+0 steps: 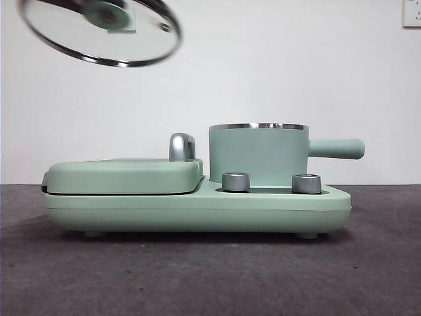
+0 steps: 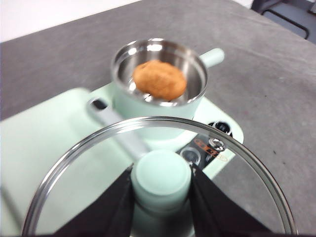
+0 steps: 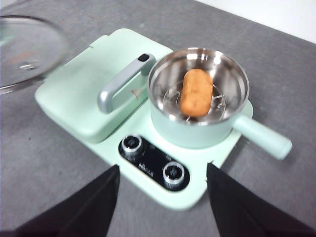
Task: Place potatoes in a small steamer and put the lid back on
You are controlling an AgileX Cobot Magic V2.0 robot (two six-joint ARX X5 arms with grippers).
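An orange-brown potato (image 2: 159, 79) (image 3: 196, 92) lies inside the small steamer (image 1: 258, 155) (image 2: 158, 74) (image 3: 197, 94), a mint-green pot with a steel rim and a side handle (image 1: 337, 149). The pot stands uncovered on the right half of the green cooker. The clear glass lid (image 1: 99, 31) (image 2: 158, 177) (image 3: 27, 52) hangs tilted in the air above the left side of the cooker. My left gripper (image 2: 161, 185) is shut on the lid's green knob (image 2: 161, 175). High above the cooker's front, my right gripper (image 3: 163, 197) is open and holds nothing.
The cooker base (image 1: 197, 207) carries a flat green griddle cover (image 1: 122, 174) with a chrome handle (image 1: 181, 147) on its left, and two steel dials (image 1: 236, 182) (image 1: 306, 183) at the front. Grey table surface lies all around. A white wall stands behind.
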